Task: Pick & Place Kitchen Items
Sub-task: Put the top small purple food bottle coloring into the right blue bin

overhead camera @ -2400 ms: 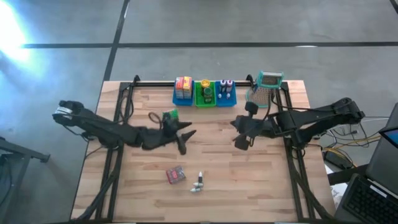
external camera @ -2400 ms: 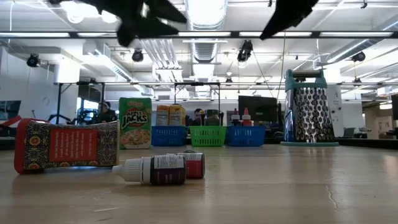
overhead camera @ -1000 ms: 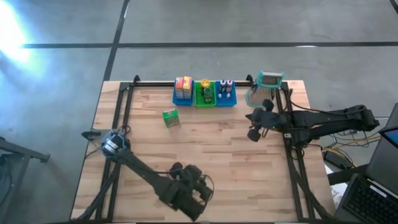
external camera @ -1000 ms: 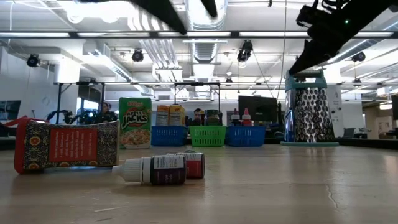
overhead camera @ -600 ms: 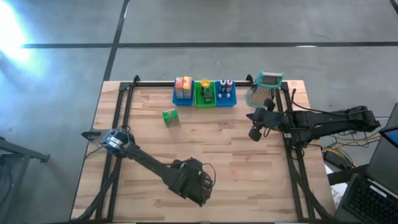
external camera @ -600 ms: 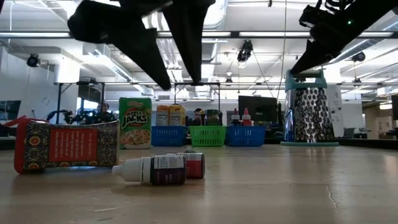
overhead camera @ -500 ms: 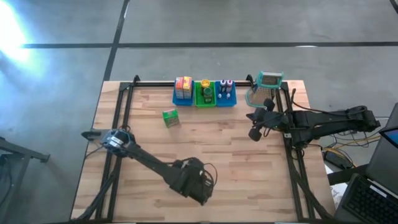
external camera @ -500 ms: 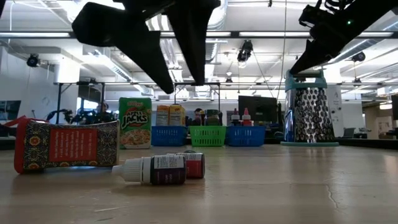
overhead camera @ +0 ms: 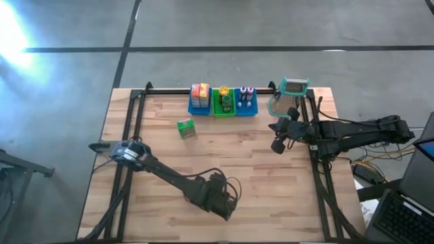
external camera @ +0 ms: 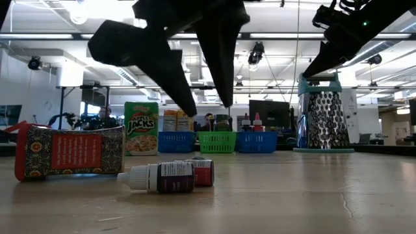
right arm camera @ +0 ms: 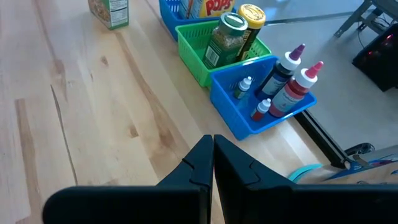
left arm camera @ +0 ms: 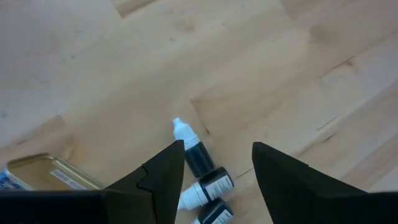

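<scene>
Small dark bottles with white tips [left arm camera: 198, 157] lie on their sides near the table's near edge, seen in the low view as a purple-labelled bottle [external camera: 162, 177] and a red one [external camera: 203, 172]. My left gripper [external camera: 209, 107] hangs open above them, fingers pointing steeply down, touching nothing; from above it shows at the near middle [overhead camera: 220, 203]. A red packet [external camera: 68, 153] lies flat beside the bottles; its edge shows in the left wrist view [left arm camera: 56, 177]. A green cereal box [overhead camera: 186, 128] stands upright farther back. My right gripper [overhead camera: 277, 146] waits shut at the right side [right arm camera: 211, 142].
At the far edge stand a blue bin [overhead camera: 199, 104] with boxes, a green bin [overhead camera: 223, 106] with jars and a blue bin [overhead camera: 245, 105] with small bottles. A metal grater with a teal handle [overhead camera: 290, 95] stands right of them. Bare wood lies in the table's middle.
My left gripper has come down toward the small bottles, moving a little toward the table's right edge and tipping steeper. Its fingers have kept the same gap. The bottles and the packet have not moved.
</scene>
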Action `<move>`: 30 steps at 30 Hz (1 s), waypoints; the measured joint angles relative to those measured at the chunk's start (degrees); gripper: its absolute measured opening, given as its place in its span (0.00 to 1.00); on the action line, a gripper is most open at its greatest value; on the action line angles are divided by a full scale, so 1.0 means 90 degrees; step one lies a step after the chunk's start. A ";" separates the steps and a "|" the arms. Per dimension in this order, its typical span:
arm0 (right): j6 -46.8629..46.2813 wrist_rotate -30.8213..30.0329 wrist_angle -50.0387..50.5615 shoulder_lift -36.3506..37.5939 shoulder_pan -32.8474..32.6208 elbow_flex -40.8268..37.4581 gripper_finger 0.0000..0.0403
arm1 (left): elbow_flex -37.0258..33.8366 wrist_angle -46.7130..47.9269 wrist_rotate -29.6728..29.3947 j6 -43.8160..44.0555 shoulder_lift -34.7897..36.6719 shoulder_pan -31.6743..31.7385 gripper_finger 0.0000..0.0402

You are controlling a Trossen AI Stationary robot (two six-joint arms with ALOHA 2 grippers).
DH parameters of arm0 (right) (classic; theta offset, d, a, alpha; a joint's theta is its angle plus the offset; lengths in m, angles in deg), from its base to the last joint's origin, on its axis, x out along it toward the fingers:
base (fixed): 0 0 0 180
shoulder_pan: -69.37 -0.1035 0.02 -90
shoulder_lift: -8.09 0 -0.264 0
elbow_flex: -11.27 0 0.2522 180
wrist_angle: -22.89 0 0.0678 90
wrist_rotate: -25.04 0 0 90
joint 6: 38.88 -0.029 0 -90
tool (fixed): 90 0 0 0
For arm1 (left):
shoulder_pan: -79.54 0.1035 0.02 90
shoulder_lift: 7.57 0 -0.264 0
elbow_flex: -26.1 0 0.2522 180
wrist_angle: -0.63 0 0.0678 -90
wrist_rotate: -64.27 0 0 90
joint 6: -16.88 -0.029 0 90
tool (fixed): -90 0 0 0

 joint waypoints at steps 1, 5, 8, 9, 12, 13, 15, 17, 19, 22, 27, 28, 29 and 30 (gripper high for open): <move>0.0000 0.0000 0.0001 -0.0002 -0.0002 0.0000 0.02 | 0.0000 -0.0037 0.0057 0.0019 -0.0049 -0.0002 0.49; 0.0000 0.0000 0.0001 -0.0001 -0.0003 0.0000 0.02 | -0.0006 -0.0249 0.0284 0.0035 -0.0217 0.0000 0.49; 0.0000 -0.0002 0.0001 -0.0002 -0.0002 0.0002 0.02 | -0.0007 -0.0323 0.0297 0.0035 -0.0258 0.0000 0.49; 0.0000 -0.0001 0.0001 -0.0002 -0.0002 0.0002 0.02 | -0.0007 -0.0321 0.0300 0.0035 -0.0263 0.0000 0.49; 0.0000 -0.0002 0.0001 -0.0002 -0.0002 0.0002 0.02 | -0.0036 -0.0317 0.0319 0.0049 -0.0273 0.0000 0.49; 0.0000 -0.0001 0.0001 -0.0002 -0.0002 0.0002 0.02 | -0.0066 -0.0316 0.0336 0.0096 -0.0275 0.0000 0.49; 0.0000 0.0000 0.0001 -0.0007 -0.0002 0.0002 0.02 | -0.0117 -0.0303 0.0390 0.0174 -0.0275 -0.0008 0.49; 0.0000 0.0000 0.0001 -0.0007 -0.0002 0.0002 0.02 | -0.0158 -0.0322 0.0470 0.0202 -0.0275 -0.0012 0.49; 0.0000 -0.0002 0.0001 -0.0007 -0.0002 0.0002 0.02 | -0.0209 -0.0345 0.0497 0.0243 -0.0275 -0.0012 0.49; 0.0019 -0.0002 0.0001 -0.0007 -0.0002 0.0002 0.02 | -0.0219 -0.0347 0.0504 0.0244 -0.0278 -0.0015 0.49; 0.0022 -0.0002 0.0001 -0.0007 -0.0002 0.0002 0.02 | -0.0334 -0.0377 0.0502 0.0289 -0.0278 -0.0017 0.49; 0.0022 -0.0002 0.0001 -0.0007 -0.0002 0.0002 0.02 | -0.0390 -0.0399 0.0504 0.0318 -0.0278 -0.0017 0.49; 0.0022 -0.0002 0.0001 -0.0007 -0.0002 0.0000 0.02 | -0.0465 -0.0489 0.0508 0.0338 -0.0278 -0.0017 0.49; 0.0023 -0.0002 0.0001 -0.0007 -0.0002 0.0000 0.02 | -0.0552 -0.0617 0.0530 0.0357 -0.0278 -0.0017 0.49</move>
